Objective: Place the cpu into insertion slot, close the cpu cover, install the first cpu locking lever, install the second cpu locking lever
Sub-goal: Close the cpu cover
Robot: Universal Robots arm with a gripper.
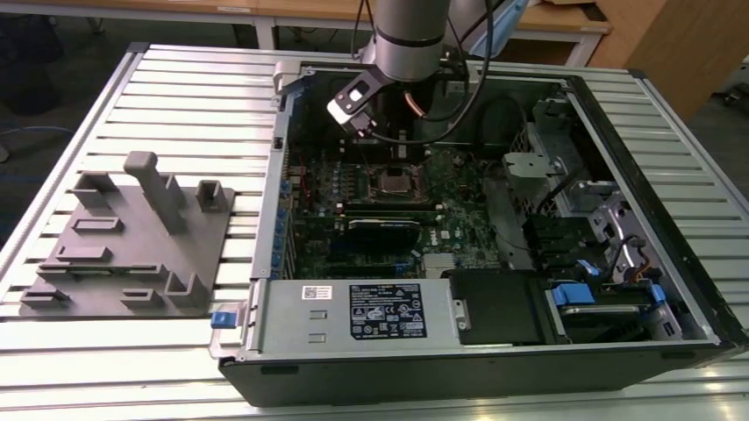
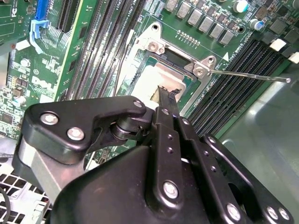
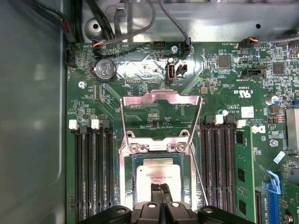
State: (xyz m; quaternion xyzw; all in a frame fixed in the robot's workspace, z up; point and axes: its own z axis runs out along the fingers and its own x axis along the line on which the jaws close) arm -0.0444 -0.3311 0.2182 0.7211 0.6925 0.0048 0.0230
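**Gripper over the seated cpu**

In the exterior view I saw the insertion slot (image 1: 395,182) at upper centre of the frame, inside the open computer case (image 1: 468,368). In the first wrist view the cpu (image 3: 158,173) lay flat in that slot. The cpu cover (image 3: 161,98) stood swung up. The gripper (image 3: 161,188) hung over the cpu, fingers pressed together and holding nothing. I could not tell whether it touched the cpu.
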